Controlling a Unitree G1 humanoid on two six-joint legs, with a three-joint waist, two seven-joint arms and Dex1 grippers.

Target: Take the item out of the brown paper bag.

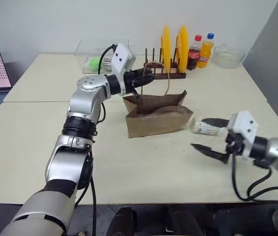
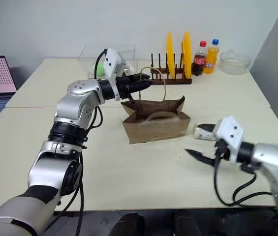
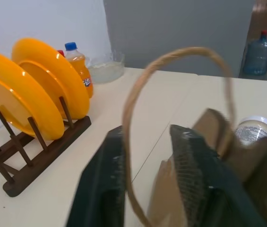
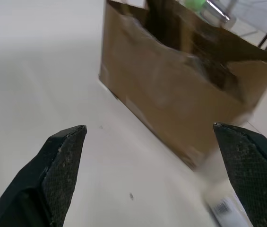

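Writing: none readable on the creased kraft-brown paper bag (image 1: pixel 156 115).
Bag: upright, long axis across the table.
Item: small pale labelled jar lying on its side on the table, just beside the bag's right end.
Left gripper (image 1: pixel 146 76): fingers parted around a twisted-paper loop handle (image 3: pixel 171 61).
Right gripper (image 1: pixel 211 136): jaws wide apart, empty, near the item.

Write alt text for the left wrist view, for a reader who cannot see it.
The left gripper has its two black fingers open around the loop handle of the brown paper bag. The item lies on the table just past the bag. Two yellow plates in a wooden rack and an orange soda bottle stand beyond.
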